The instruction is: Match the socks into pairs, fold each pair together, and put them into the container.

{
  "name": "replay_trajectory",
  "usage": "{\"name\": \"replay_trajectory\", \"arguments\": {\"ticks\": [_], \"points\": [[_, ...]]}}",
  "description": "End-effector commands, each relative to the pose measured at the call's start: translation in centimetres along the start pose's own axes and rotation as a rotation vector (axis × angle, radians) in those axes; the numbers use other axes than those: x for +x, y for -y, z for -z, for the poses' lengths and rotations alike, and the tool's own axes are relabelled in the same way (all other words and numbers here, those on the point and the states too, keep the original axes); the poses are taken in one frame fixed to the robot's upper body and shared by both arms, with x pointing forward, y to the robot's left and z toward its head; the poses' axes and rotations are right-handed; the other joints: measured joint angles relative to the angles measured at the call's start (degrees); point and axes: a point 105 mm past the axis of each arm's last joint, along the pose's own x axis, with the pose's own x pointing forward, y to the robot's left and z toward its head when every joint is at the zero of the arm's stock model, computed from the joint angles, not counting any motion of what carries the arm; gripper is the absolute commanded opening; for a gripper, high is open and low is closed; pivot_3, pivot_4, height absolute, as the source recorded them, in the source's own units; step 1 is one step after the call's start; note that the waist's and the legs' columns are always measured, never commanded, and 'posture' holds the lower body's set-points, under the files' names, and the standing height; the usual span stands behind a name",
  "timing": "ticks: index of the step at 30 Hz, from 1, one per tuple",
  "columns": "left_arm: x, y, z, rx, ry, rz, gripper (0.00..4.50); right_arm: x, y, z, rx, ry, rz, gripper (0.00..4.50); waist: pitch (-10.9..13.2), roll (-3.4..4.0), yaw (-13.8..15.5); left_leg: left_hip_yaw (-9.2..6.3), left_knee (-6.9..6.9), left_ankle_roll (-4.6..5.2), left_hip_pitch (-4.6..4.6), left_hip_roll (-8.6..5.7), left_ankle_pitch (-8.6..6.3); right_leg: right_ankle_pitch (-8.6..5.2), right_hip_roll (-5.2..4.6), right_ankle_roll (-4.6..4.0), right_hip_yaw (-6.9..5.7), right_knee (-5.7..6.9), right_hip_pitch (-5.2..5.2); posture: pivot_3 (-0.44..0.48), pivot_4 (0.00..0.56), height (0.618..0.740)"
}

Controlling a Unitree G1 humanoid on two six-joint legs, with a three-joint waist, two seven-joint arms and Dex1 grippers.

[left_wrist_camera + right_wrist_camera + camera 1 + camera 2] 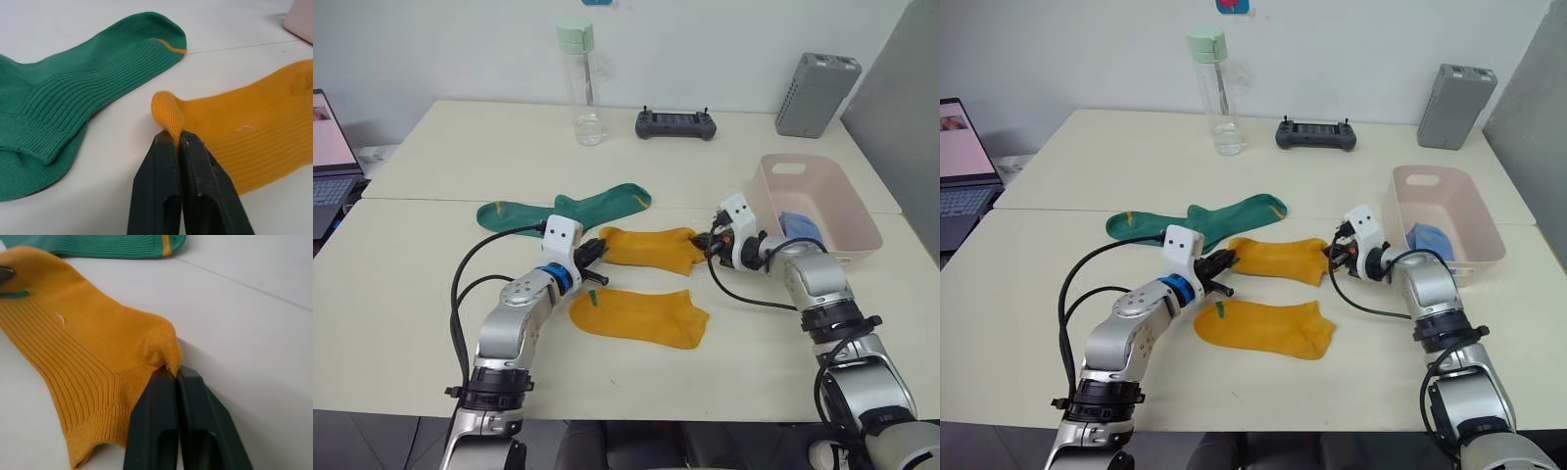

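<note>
A: Upper yellow sock (pixel 651 247), mid-table, is pinched at both ends: left pincer (pixel 177 139) is clamped on a raised fold, right pincer (pixel 172 373) on the other end.

B: Second yellow sock (pixel 639 316) lies flat, nearer the table's front edge. The green socks (pixel 570 210) lie just behind, overlapping.

A: Left wrist view shows a yellow stripe on the green toe (pixel 168 45).

B: Head views add the pink container (pixel 1451 217) toward the right edge, with a blue sock (pixel 1428 238) inside. Bottle (pixel 581 83), controller (pixel 676 123) and grey box (pixel 816 93) stand along the far edge.
</note>
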Motion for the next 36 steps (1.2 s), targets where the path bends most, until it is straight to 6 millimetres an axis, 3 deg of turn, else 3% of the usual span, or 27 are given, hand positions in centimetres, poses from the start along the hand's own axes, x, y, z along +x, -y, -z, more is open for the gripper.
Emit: {"name": "replay_trajectory", "arguments": {"ticks": [1,4,6,10,11,14,18,23,31,33,36], "points": [[-0.6,-0.8,-1.2,0.021,0.038,0.013,1.30,-1.6,-0.2,-2.7,-0.149,0.088,-0.003,1.40,0.00,0.00,0.02,0.00,0.00,0.00,0.00,0.00,0.00,0.00,0.00,0.00,0.00,0.00,0.00,0.000,0.150,0.740],[-1.8,-2.2,-2.4,0.064,0.051,0.045,2.29,-3.1,-1.2,-2.7,-0.277,0.102,-0.061,2.50,0.00,0.00,0.01,0.00,-0.01,0.00,0.00,0.00,0.00,-0.05,0.00,0.07,-0.01,0.00,-0.01,0.000,0.150,0.740],[-3.1,-3.4,-2.8,0.204,0.029,0.086,2.91,-4.3,-2.3,-2.0,-0.355,0.108,-0.137,3.19,0.00,0.00,-0.01,-0.01,-0.06,0.00,0.01,0.01,0.00,-0.10,0.00,0.10,-0.02,-0.01,-0.02,0.000,0.150,0.740],[-4.7,-2.9,-3.0,0.426,-0.003,0.282,4.19,-5.1,-4.0,-0.8,-0.465,0.071,-0.266,4.50,0.02,0.03,-0.08,0.07,-0.17,0.00,0.05,0.01,0.00,-0.17,-0.02,-0.02,0.01,-0.04,-0.06,0.000,0.150,0.740],[-4.9,-2.6,-2.8,0.506,-0.015,0.340,4.47,-5.0,-4.2,-0.4,-0.508,0.051,-0.294,4.50,0.01,0.03,-0.09,0.09,-0.18,0.00,0.06,0.01,0.00,-0.18,-0.03,-0.03,0.02,-0.04,-0.06,0.000,0.150,0.740],[-4.7,-2.3,-1.8,0.682,-0.054,0.450,4.47,-4.4,-4.6,0.4,-0.570,0.017,-0.348,4.50,0.02,0.03,-0.04,0.10,-0.17,0.00,0.10,0.02,0.01,-0.20,-0.03,-0.08,0.02,-0.05,-0.07,0.000,0.150,0.740],[-2.2,-1.8,-1.6,0.862,-0.046,0.525,4.47,-2.8,-4.4,0.9,-0.667,-0.019,-0.380,4.50,0.02,0.01,0.33,0.11,-0.13,0.00,0.09,0.02,0.02,-0.19,-0.03,-0.06,0.03,-0.03,-0.12,0.000,0.150,0.740],[-0.2,-1.1,-1.3,0.982,-0.037,0.582,4.47,-1.4,-3.6,1.0,-0.777,-0.049,-0.396,4.50,0.02,0.01,0.48,0.19,-0.10,0.01,0.04,0.01,0.01,-0.13,-0.02,-0.10,0.10,-0.03,-0.13,0.000,0.150,0.740],[1.3,-1.5,-0.7,1.063,-0.061,0.598,4.47,-0.3,-2.6,0.3,-0.917,-0.073,-0.412,4.50,0.02,0.02,0.45,0.12,-0.32,0.01,0.07,0.01,0.02,-0.04,-0.01,-0.29,0.04,0.05,-0.16,0.000,0.150,0.740],[1.4,-1.5,-0.6,1.068,-0.062,0.603,4.50,-0.2,-2.6,0.1,-0.923,-0.063,-0.420,4.11,0.02,0.02,0.44,0.12,-0.25,0.02,0.08,0.01,0.02,-0.04,-0.01,-0.28,0.04,0.05,-0.11,0.000,0.150,0.740],[1.5,-1.4,-0.5,1.063,-0.062,0.617,3.88,-0.3,-3.1,0.0,-0.954,-0.058,-0.466,3.19,0.02,0.02,0.41,0.10,-0.16,0.02,0.19,0.02,0.03,-0.05,0.00,-0.24,0.03,0.07,0.03,0.000,0.150,0.740]]}}
